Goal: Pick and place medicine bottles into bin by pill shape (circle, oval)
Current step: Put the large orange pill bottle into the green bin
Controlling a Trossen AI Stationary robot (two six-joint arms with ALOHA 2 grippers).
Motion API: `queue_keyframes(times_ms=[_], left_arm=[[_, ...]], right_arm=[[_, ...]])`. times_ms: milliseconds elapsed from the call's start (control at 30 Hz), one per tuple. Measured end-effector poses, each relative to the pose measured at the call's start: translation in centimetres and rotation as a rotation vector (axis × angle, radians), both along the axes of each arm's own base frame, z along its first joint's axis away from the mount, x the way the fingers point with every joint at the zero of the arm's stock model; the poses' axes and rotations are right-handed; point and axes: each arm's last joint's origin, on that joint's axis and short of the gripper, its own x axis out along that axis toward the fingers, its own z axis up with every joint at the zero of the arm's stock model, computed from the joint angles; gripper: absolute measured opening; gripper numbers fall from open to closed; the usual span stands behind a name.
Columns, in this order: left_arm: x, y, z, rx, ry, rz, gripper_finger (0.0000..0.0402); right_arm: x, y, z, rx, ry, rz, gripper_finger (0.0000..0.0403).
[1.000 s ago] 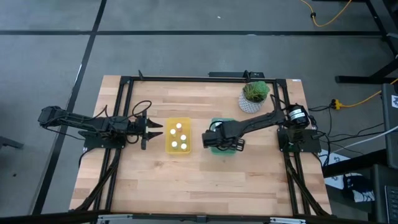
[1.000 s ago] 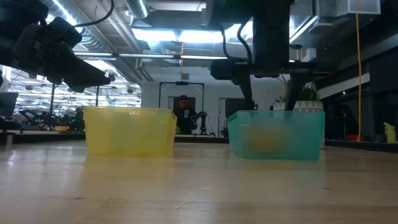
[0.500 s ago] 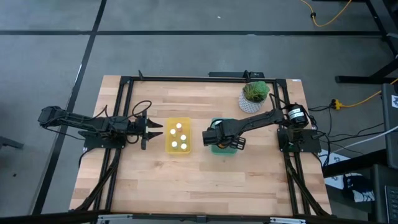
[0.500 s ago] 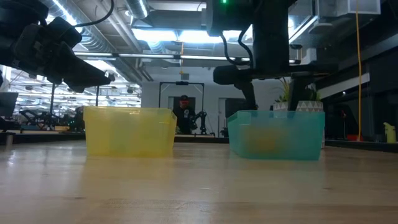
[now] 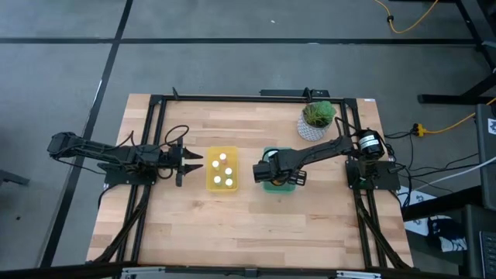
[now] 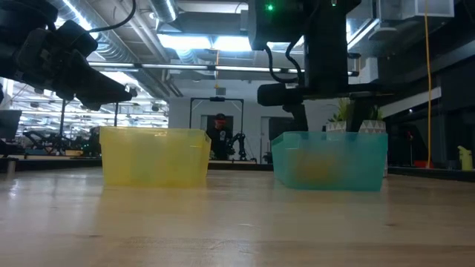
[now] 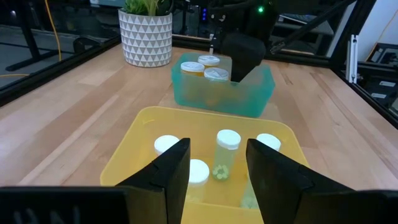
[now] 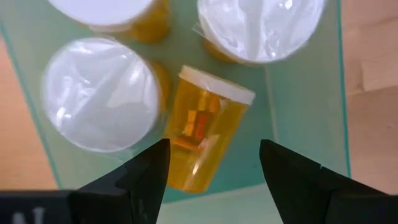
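R gripper [image 8: 211, 165] hangs over green bin [image 5: 277, 177], fingers apart, empty; orange bottle [image 8: 204, 137] lies tipped below w/ upright ones. L gripper [image 5: 195, 161] apart, empty, beside yellow bin [image 5: 210, 178] holding small bottles [image 7: 227, 152] on worktop [image 5: 232, 225].

Grey floor [image 5: 232, 62] all around the wooden table [image 5: 232, 225], dark lines crossing it, and a yellow cable [image 5: 411, 23] curls at two o'clock. Looking level, ceiling light strips [image 6: 200, 41] glare above pipes and ducts. A person [image 6: 218, 133] stands far back, near twelve o'clock.
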Motion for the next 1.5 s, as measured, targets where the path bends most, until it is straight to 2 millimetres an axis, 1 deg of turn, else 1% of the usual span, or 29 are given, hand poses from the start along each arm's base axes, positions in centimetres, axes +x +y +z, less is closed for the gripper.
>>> queue_keyframes(times_ms=[100, 367, 533, 633, 900, 1100, 1300, 1500], left_arm=[[0.0, 0.0, 0.0, 0.000, 0.000, 0.000, 0.0150], [0.0, 0.0, 0.0, 0.000, 0.001, 0.000, 0.0150], [0.0, 0.0, 0.0, 0.000, 0.001, 0.000, 0.0150], [0.0, 0.0, 0.0, 0.000, 0.001, 0.000, 0.0150], [0.0, 0.0, 0.0, 0.000, 0.000, 0.000, 0.0150], [0.0, 0.0, 0.0, 0.000, 0.001, 0.000, 0.0150], [0.0, 0.0, 0.0, 0.000, 0.001, 0.000, 0.0150], [0.0, 0.0, 0.0, 0.000, 0.001, 0.000, 0.0150]], right_arm=[[0.0, -0.1, 0.0, -0.032, -0.002, 0.022, 0.0250], [0.5, -0.2, -1.2, -0.033, 0.011, 0.026, 0.0250], [0.5, -0.2, -1.2, -0.033, 0.014, 0.030, 0.0249], [0.4, -0.3, -1.2, -0.033, 0.030, 0.059, 0.0244], [0.5, -0.3, -1.4, -0.005, 0.033, 0.068, 0.0225], [0.8, -0.1, -2.1, 0.031, 0.028, 0.067, 0.0233], [0.8, -0.1, -2.2, 0.030, 0.033, 0.079, 0.0240], [0.8, -0.1, -2.2, 0.032, 0.042, 0.126, 0.0241]])
